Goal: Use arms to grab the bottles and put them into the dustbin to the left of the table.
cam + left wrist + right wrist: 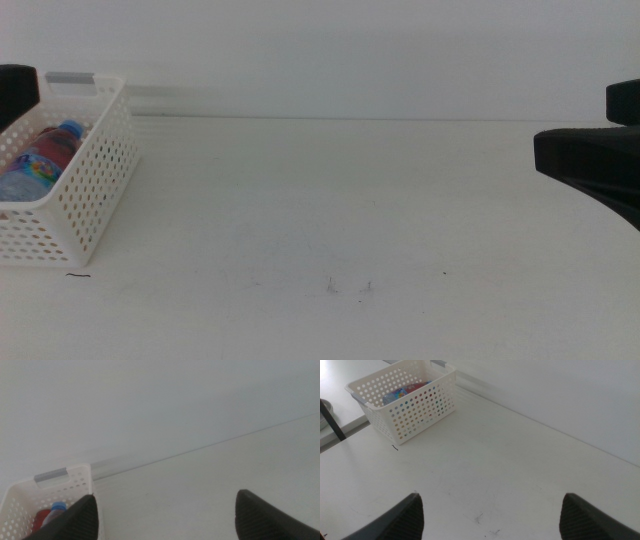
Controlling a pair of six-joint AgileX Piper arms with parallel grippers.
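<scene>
Both pincers gape empty; perforated white dustbin (85, 200) holds blue-capped bottle (40, 160).

In front of me there is a plain wall (330, 50). It is pale grey-white and has nothing on it. The wall meets the back edge of the white tabletop (330, 200) in one long straight line. The tabletop is wide and flat, with a few tiny dark marks (345, 288) near the front and one short dark line (78, 275) on the left. The light is soft and even, and I see no strong shadows. Past one corner of the tabletop there is a lower pale surface (342, 427) and a thin dark bar (331, 420) that leans.
</scene>
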